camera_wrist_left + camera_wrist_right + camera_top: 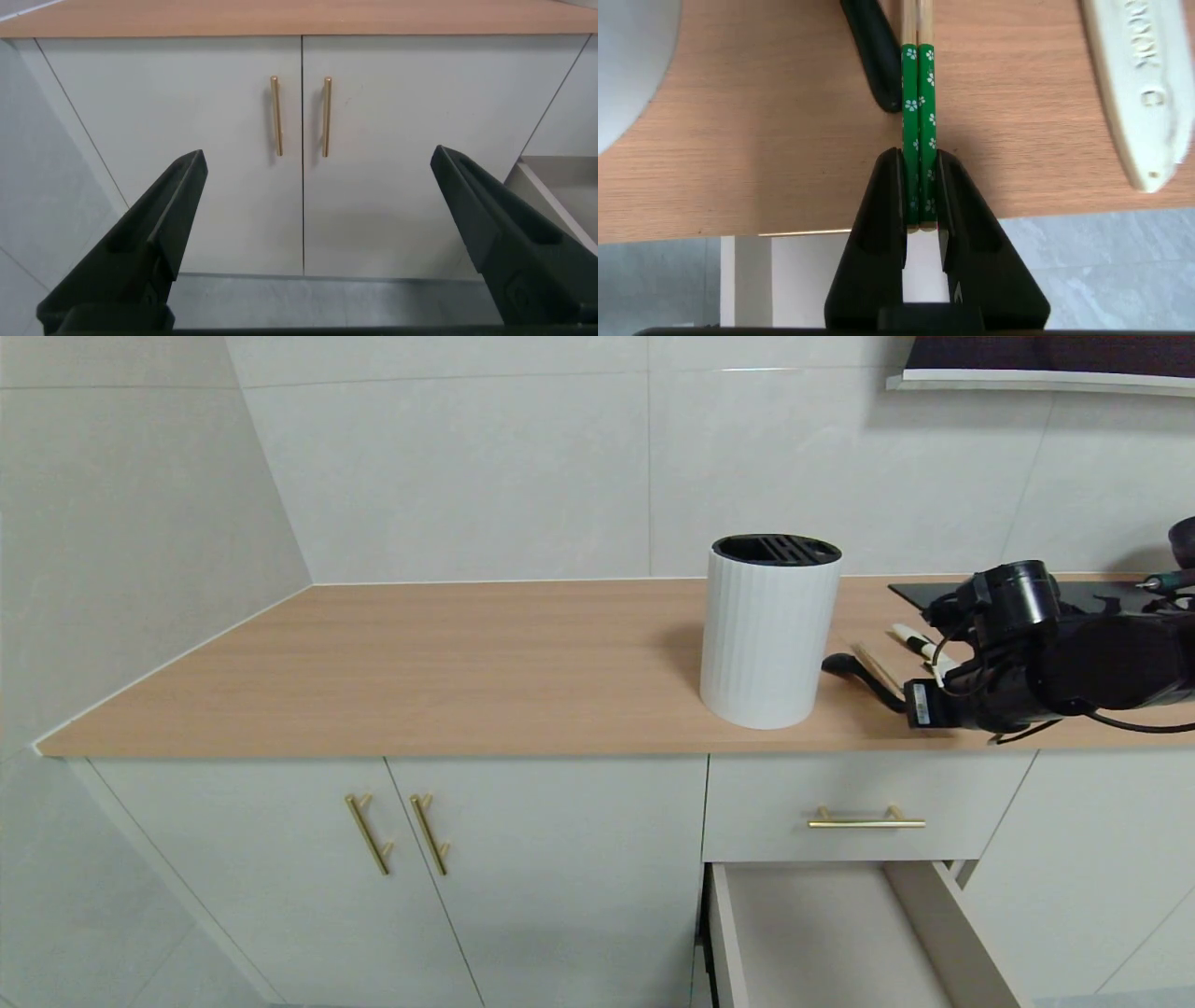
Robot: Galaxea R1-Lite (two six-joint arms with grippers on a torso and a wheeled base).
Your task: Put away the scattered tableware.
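Note:
A pair of wooden chopsticks (918, 84) with green flowered ends lies on the wooden counter (467, 663), the ends at its front edge. My right gripper (919, 177) is shut on those green ends; from the head camera it sits at the counter edge (920, 702), right of the white ribbed utensil holder (767, 635). A black utensil (867, 51) lies touching the chopsticks (878, 667) on the holder's side. A white knife (1134, 84) lies on the other side. My left gripper (313, 247) hangs open and holds nothing, low in front of the cabinet doors (299, 140).
A drawer (822, 933) stands pulled out below the counter, under a shut drawer with a gold handle (866, 819). A black cooktop (934, 593) lies at the back right. The tiled wall closes the counter at the back and left.

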